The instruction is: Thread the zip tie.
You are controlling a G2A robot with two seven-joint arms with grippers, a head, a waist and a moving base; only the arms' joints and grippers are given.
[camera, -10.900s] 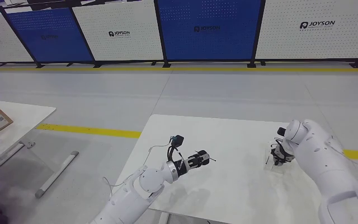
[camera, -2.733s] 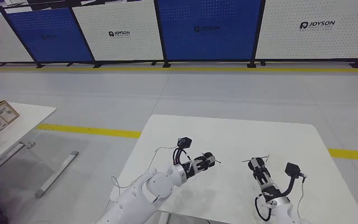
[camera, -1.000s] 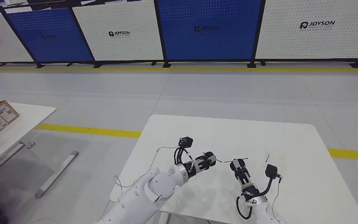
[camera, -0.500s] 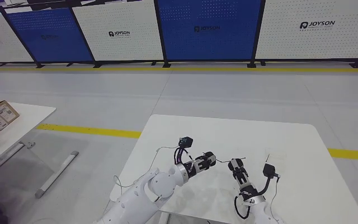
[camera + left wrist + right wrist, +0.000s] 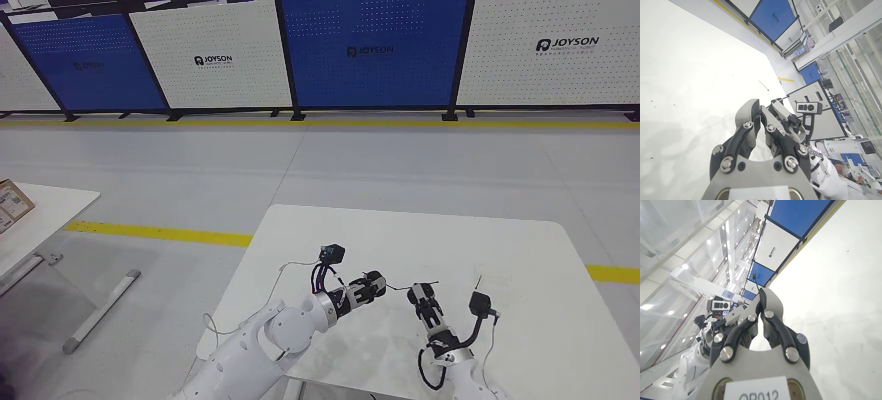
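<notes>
Right gripper [image 5: 761, 294]: clamps the zip tie [image 5: 756, 283] by its strap, head poking free past the fingertips, above the table [image 5: 829, 275]. Left gripper [image 5: 760, 111]: pinched shut nearby, contents unclear. Likely light, springy, slick; best held close behind the head.

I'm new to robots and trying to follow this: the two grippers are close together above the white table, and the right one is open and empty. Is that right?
Not quite. The right gripper is not open and empty: it is shut on a black zip tie, whose head pokes out past the fingertips, as the right wrist view shows. The rest is right.
</notes>
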